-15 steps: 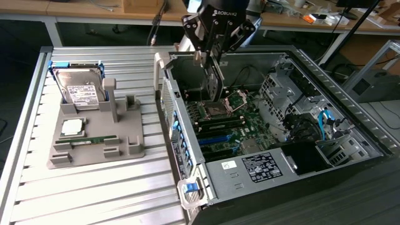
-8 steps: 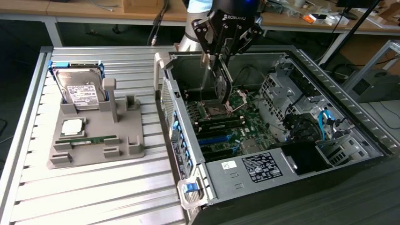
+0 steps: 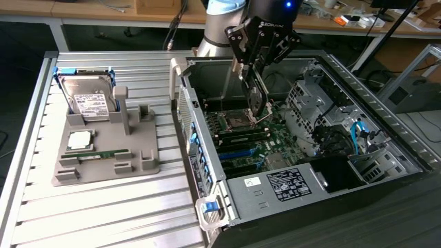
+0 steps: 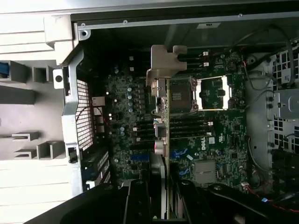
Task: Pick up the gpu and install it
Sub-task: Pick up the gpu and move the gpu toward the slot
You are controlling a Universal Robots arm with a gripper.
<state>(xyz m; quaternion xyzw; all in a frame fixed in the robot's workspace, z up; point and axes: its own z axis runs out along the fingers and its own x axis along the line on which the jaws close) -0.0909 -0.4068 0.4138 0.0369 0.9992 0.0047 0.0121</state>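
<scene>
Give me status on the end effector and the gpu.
End effector shut on gpu. Gpu hanging on edge over the motherboard inside the open case. No obstruction seen beneath it.

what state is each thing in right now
computer case: open, side panel off
gpu: gripped, hanging on edge inside the computer case above the motherboard
gripper: shut on the gpu
hard drive: propped up in the grey holder
memory stick: standing on its long edge in the grey holder
</scene>
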